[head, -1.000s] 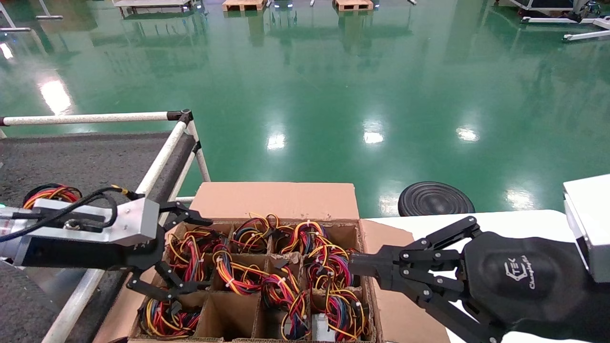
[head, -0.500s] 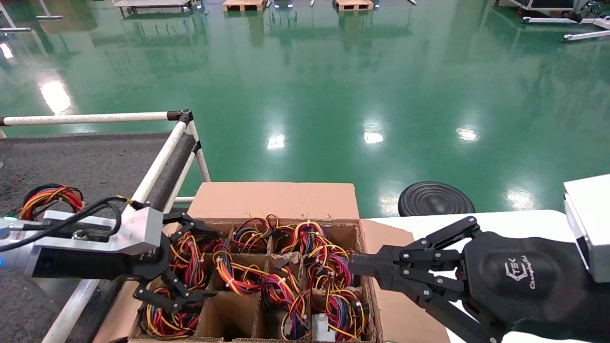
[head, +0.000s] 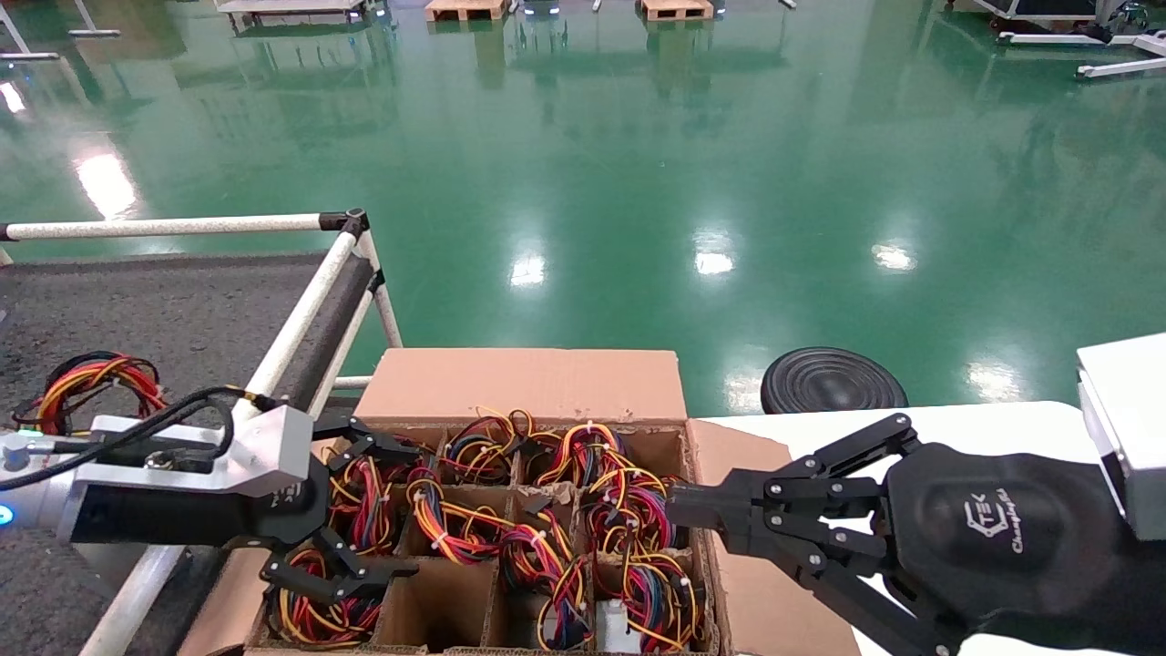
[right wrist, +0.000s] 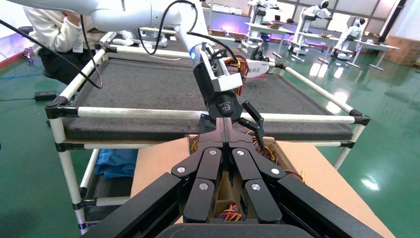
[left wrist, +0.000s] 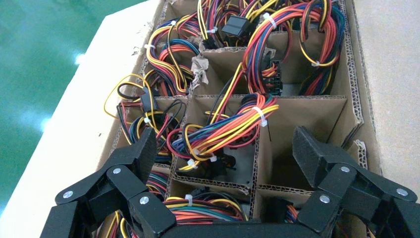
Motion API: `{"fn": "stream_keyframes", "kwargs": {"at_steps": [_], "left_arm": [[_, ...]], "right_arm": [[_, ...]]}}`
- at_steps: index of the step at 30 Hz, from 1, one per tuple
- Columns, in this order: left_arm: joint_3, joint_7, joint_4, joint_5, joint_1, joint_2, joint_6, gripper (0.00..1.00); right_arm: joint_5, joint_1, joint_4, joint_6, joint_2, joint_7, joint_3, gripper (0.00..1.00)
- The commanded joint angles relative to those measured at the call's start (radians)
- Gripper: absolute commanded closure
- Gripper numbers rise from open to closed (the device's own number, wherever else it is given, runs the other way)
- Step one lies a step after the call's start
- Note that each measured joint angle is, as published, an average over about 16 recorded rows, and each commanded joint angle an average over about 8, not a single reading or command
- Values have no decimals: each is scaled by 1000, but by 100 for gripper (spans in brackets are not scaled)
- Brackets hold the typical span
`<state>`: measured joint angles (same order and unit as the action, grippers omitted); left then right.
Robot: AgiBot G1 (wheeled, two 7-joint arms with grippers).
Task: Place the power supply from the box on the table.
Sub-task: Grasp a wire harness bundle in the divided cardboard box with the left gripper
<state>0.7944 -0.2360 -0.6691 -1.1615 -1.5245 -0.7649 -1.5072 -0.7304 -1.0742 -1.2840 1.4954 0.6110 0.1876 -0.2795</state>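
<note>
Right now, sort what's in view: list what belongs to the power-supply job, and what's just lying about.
Job:
- box
- wire bundles in its cells
- table
- left gripper, fingers open over the box
- right gripper, shut at the box's right wall

Lying about:
- black round disc
- white tabletop

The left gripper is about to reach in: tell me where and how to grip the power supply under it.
Likely the silver casing of the power supply, not the wires lying over it. Come straight down with the open left gripper: the box walls its cell in on every side. The right gripper idles at its right wall.
</note>
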Motion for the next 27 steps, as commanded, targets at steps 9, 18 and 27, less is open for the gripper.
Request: {"fn": "stream_keyframes", "kwargs": {"at_steps": [9,18,27], "left_arm": [[6,-26,44,6,1,-17,-8,0],[12,-46,78,9,0,-32,-16,0],[18,-61,105,9,-3,-47,-22,97]], "right_arm": [[0,0,0,0,0,0,0,100],[0,0,0,0,0,0,0,100],[0,0,0,0,0,0,0,100]]}}
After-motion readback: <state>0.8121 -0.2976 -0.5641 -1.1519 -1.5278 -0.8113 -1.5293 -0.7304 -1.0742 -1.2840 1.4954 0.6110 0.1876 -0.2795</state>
